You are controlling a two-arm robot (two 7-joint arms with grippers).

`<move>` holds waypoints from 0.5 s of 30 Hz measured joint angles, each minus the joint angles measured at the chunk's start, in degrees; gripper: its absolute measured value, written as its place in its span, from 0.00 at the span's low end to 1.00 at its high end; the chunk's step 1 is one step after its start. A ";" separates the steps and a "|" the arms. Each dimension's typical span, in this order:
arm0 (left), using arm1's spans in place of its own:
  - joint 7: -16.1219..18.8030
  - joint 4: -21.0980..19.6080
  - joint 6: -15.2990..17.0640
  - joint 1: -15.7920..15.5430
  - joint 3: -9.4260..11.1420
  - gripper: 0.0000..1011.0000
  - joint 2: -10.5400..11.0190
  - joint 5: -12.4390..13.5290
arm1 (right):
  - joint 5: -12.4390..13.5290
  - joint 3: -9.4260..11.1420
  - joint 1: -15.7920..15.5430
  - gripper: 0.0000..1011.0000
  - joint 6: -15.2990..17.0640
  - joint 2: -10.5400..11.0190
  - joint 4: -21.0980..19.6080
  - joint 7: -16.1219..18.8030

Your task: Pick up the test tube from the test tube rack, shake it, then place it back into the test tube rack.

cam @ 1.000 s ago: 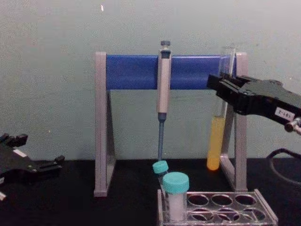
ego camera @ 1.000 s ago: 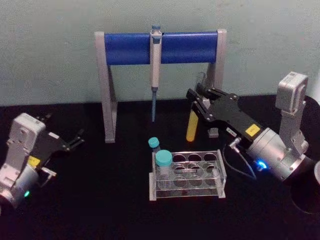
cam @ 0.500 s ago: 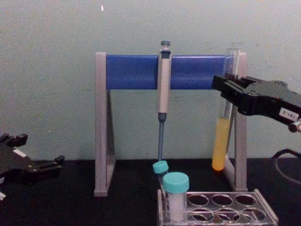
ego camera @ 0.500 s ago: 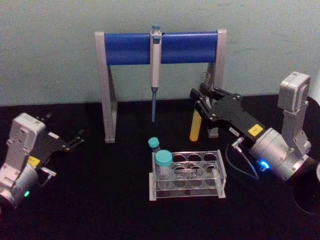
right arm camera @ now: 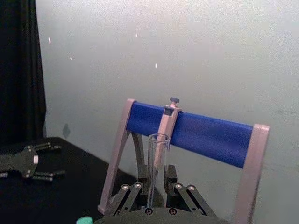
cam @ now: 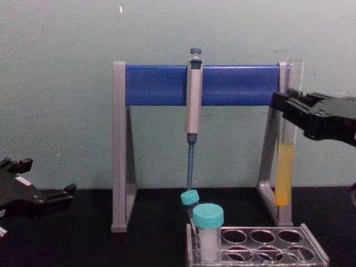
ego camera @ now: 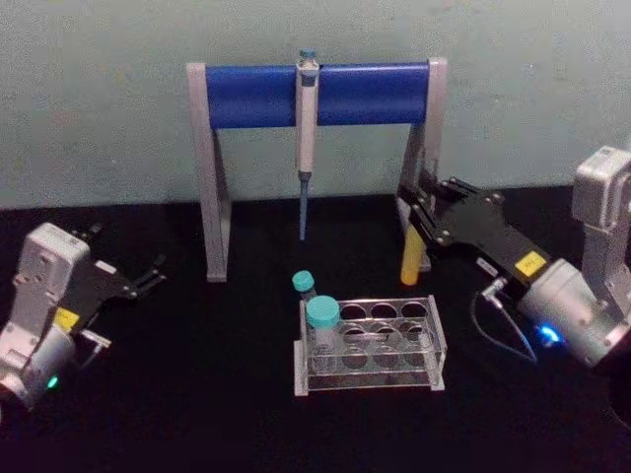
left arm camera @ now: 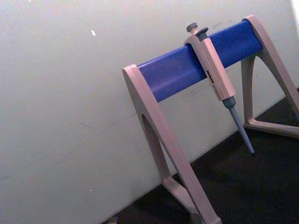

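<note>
From the head we see the right gripper (ego camera: 418, 210) pinching the test tube (ego camera: 410, 258) just behind the back right corner of the test tube rack (ego camera: 435, 343). The chest view adds that the tube hangs upright, outside the rack, with yellow liquid in its lower part, in line with the right leg of the pipette stand (cam: 119, 144). The right wrist view shows the tube's open rim above the clamped fingers and, far off, the left gripper (right arm camera: 53, 161) parked, its fingers spread.
</note>
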 joint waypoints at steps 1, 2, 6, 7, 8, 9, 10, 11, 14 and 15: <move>0.00 0.00 0.00 0.00 0.00 0.99 0.00 0.00 | -0.12 0.15 -0.43 0.23 0.25 0.29 -0.51 -0.13; 0.00 0.00 0.00 0.00 0.00 0.99 0.00 0.00 | -0.21 0.30 -0.89 0.23 0.54 0.62 -1.10 -0.19; 0.00 0.00 0.00 0.00 0.00 0.99 0.00 0.00 | -0.39 0.72 -3.34 0.23 2.15 2.37 -4.44 -0.08; 0.00 0.00 0.00 0.00 0.00 0.99 0.00 0.00 | -0.39 0.72 -3.71 0.23 2.40 2.65 -4.93 0.11; 0.00 0.00 0.00 0.00 0.00 0.99 0.00 0.00 | -0.29 0.58 -4.31 0.23 2.84 3.11 -5.82 0.63; 0.00 0.00 0.00 0.00 0.00 0.99 0.00 0.00 | -0.19 0.48 -4.51 0.23 2.96 3.26 -6.10 0.88; 0.00 0.00 0.00 0.00 0.00 0.99 0.00 0.00 | 0.00 0.29 -4.72 0.23 3.09 3.44 -6.45 1.25; 0.00 0.00 0.00 0.00 0.00 0.99 0.00 0.00 | 0.17 0.13 -4.82 0.23 3.16 3.53 -6.61 1.57; 0.00 0.00 0.00 0.00 0.00 0.99 0.00 0.00 | 1.15 -1.10 -4.72 0.23 3.28 3.61 -6.89 3.19; 0.00 0.00 0.00 0.00 0.00 0.99 0.00 0.00 | 1.36 -1.38 -4.50 0.23 3.28 3.53 -6.77 3.48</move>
